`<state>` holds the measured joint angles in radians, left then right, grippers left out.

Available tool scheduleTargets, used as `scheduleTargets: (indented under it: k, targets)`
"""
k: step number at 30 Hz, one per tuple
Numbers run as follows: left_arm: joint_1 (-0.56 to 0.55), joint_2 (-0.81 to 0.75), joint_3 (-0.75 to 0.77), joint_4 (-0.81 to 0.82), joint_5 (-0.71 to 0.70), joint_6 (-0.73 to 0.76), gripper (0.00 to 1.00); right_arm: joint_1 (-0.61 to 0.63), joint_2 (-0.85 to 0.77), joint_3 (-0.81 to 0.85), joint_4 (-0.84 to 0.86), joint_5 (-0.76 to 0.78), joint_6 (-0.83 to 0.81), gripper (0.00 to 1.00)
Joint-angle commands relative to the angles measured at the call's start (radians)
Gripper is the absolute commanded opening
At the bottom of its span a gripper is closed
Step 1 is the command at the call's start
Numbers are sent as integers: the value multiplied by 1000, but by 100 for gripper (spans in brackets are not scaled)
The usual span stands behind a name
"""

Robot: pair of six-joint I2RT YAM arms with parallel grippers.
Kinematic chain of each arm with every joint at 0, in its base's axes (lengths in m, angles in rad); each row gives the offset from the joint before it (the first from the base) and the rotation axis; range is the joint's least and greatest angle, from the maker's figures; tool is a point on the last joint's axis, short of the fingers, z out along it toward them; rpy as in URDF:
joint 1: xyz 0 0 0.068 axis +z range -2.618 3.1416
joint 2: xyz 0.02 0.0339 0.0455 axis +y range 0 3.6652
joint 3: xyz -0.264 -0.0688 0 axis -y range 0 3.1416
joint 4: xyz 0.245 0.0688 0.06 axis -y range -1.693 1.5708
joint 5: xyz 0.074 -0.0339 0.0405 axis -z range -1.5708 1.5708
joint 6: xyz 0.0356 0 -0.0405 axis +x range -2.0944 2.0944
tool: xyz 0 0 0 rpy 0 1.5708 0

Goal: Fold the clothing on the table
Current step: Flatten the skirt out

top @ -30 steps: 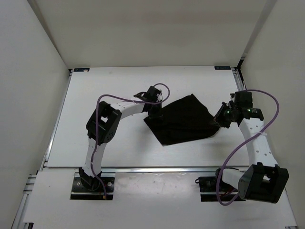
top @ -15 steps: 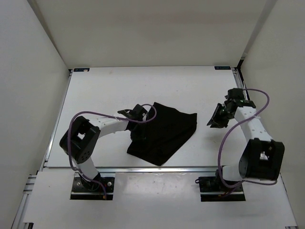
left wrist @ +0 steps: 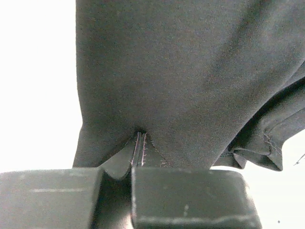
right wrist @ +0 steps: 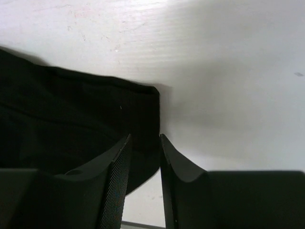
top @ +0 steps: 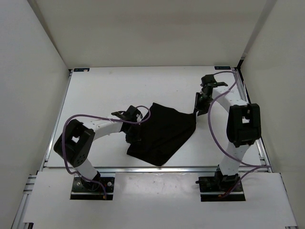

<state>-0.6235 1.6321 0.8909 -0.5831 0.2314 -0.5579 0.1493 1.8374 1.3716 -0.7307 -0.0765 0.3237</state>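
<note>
The clothing (top: pixel 164 132) lay rumpled in the middle of the white worktop (top: pixel 105 90), its lower corner close to the front rail. The left claw (left wrist: pixel 131 162) was clamped tight on a seamed fold at the garment's left edge, with fabric pinched between its fingers. The right claw (top: pixel 197 102) sat at the garment's far right corner. Its fingers were parted by a narrow gap, with nothing gripped between them, and the black cloth lay just beyond their tips.

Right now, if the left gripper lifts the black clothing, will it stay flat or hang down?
Probably hangs limp: the clothing puckers into soft folds where the left gripper pinches it. Its thin hemmed edge suggests little weight.
</note>
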Motion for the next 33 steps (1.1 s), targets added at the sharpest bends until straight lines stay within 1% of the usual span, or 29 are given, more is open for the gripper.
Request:
scheduleTargets:
  k: [1, 5, 11, 14, 18, 26, 29, 30, 33]
  targets:
    - [12, -52, 0, 14, 33, -4, 0, 42, 52, 64, -19, 63, -37, 36]
    - [8, -63, -1, 22, 31, -7, 0, 73, 109, 108, -27, 73, -38, 36]
    - [22, -69, -17, 26, 40, -10, 0, 84, 143, 162, -61, 174, -57, 37]
    - [31, -71, -21, 23, 46, -16, 0, 91, 144, 172, -64, 195, -67, 36]
    - [30, -66, -21, 32, 43, -16, 0, 87, 163, 165, -75, 167, -63, 37]
    - [30, -54, -15, 34, 39, -19, 0, 107, 184, 138, -61, 158, -54, 35]
    - [28, -55, -15, 35, 42, -13, 0, 111, 183, 109, -53, 138, -54, 32]
    - [34, -54, -14, 35, 45, -13, 0, 114, 184, 101, -52, 148, -52, 28]
    - [39, -58, -23, 42, 48, -25, 0, 121, 192, 87, -53, 136, -49, 22]
